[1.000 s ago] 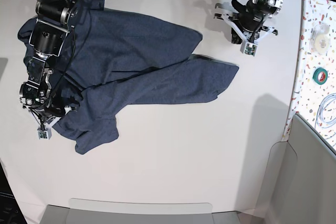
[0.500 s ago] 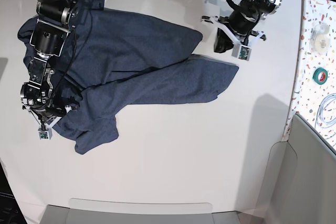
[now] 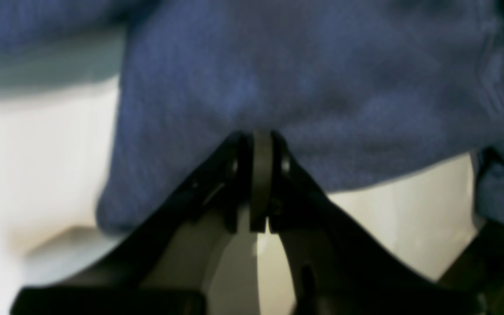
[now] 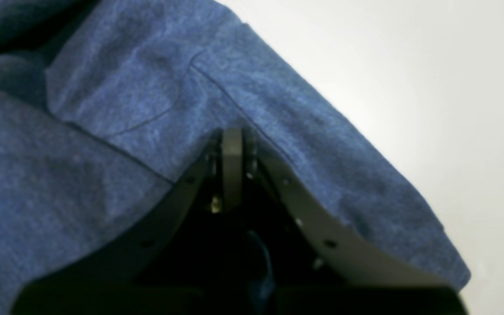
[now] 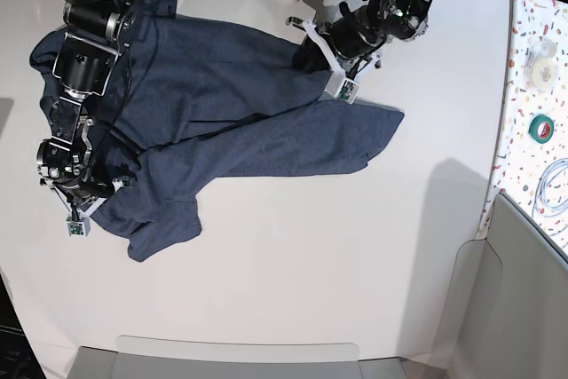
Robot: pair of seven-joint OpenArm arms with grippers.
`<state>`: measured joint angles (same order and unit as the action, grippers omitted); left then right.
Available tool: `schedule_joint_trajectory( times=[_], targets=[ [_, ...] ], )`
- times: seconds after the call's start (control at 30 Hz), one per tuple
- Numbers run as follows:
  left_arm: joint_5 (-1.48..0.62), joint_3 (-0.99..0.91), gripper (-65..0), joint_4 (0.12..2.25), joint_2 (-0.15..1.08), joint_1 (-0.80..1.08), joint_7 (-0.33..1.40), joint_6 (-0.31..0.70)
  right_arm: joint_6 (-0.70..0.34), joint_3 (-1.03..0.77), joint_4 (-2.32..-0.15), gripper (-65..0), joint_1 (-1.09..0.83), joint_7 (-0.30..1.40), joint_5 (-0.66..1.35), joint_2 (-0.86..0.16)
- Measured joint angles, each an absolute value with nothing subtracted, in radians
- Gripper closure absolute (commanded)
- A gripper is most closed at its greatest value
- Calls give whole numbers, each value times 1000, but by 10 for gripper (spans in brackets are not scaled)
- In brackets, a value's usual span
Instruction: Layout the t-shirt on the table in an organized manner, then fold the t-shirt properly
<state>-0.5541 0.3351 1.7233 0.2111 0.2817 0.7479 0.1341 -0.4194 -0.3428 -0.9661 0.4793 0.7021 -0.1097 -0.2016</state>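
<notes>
1. Change since the earlier frames: the left gripper [image 5: 321, 61] has travelled from bare tabletop at the far right, across and down, to the right edge of the t-shirt [image 5: 222, 113]. The right gripper [image 5: 84, 194] has stayed at the shirt's left side. The shirt has barely shifted.

2. Position of the shirt: it lies crumpled and skewed on the white table [image 5: 293, 272], spread from the far left corner toward the centre, with one lobe pointing right and another hanging toward the near left. No lettering is visible.

3. Left gripper state: in the left wrist view the jaws stand almost together with blue fabric [image 3: 322, 96] lying beyond their tips [image 3: 260, 140]. Judged to be holding nothing.

4. Right gripper state: jaws fully closed, tips [image 4: 232, 135] buried in a hemmed edge of the shirt [image 4: 103, 131]; it is clamped on the fabric.

5. Handling: the cloth is soft, light and limp. It will drape and drag, not hold shape. Best held at hems, seams or corners, where the doubled layers resist slipping.

6. Judgement: with only one edge held, the shirt is not yet ready to be pulled apart and flattened.
</notes>
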Motion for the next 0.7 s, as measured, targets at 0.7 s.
schedule_joint_trajectory(
  times=[0.7],
  targets=[
    [-508,0,-40,1610,244,357,543,63,-286,-348,-854,0,499,554,-121,-264]
  ],
)
